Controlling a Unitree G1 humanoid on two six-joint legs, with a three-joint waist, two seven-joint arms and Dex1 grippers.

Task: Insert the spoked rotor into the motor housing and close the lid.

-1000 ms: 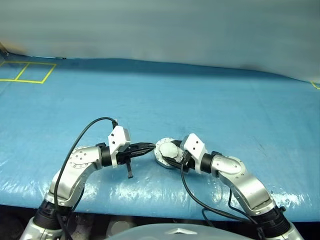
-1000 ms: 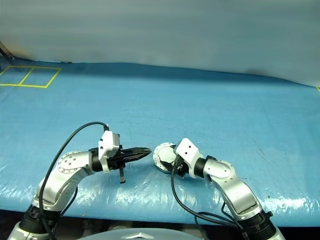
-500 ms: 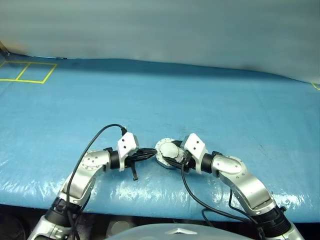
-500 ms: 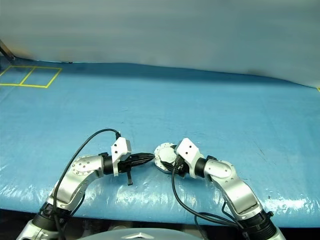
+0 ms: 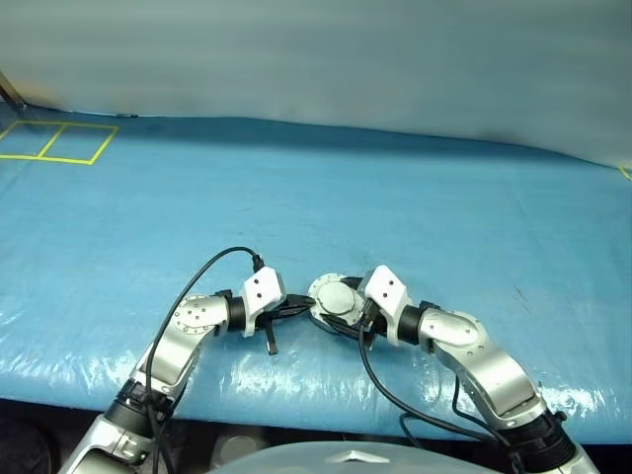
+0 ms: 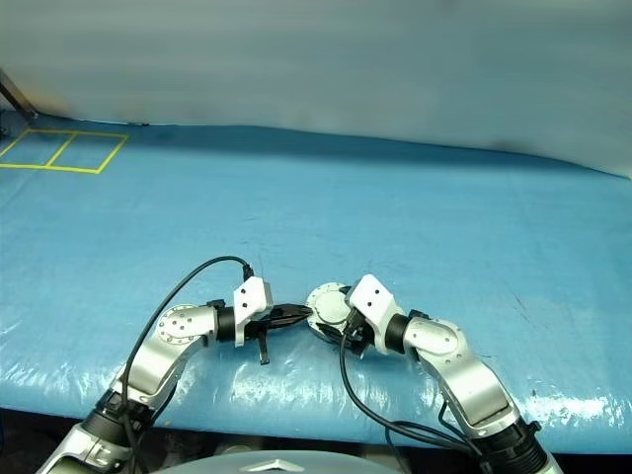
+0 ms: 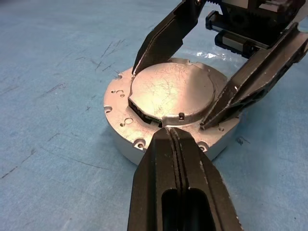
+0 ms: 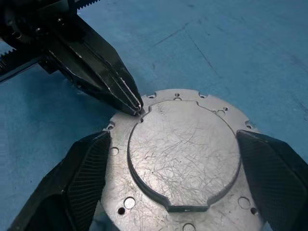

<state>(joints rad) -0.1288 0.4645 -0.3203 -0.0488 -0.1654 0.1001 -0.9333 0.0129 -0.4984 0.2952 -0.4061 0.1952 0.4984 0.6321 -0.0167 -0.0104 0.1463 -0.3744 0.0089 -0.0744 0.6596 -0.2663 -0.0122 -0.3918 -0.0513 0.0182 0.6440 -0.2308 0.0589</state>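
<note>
— Where does the motor housing (image 7: 168,120) sit?

— On the blue table cover (image 5: 395,197), near its front edge, between my two arms. The lid (image 8: 185,154) lies shut on top, pale grey side up, raised centre circle showing.

— And your left gripper (image 7: 172,132)?

— Its two black fingers are pressed together into one point, and that tip rests against the lid's rim on the side nearest my left arm.

— The right gripper (image 8: 185,159)?

— Its fingers (image 8: 82,178) stand spread wide, one at each side of the housing, straddling it from above. From the wrist views I cannot tell whether the pads touch the metal.

— The spoked rotor?

— I can't make it out.
</note>
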